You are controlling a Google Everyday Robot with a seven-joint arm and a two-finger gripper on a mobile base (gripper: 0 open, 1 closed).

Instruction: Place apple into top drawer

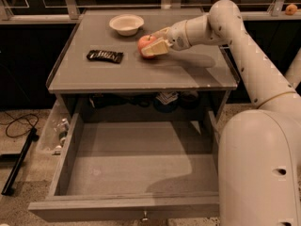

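The red apple (145, 42) sits on the grey cabinet top (141, 72), right of centre towards the back. My gripper (155, 40) reaches in from the right, with one finger in front of the apple and one behind it, closed against its sides. The apple still rests on the surface. The top drawer (136, 173) is pulled fully out below the cabinet top. It is wide and shallow with nothing inside, and its small knob (145, 216) shows on the front panel.
A white bowl (126, 23) stands at the back of the cabinet top. A dark snack packet (105, 56) lies to the left. A small orange fruit (291, 8) sits far off at the back right. My arm and base (263, 164) fill the right side. A cable (19, 126) lies on the floor to the left.
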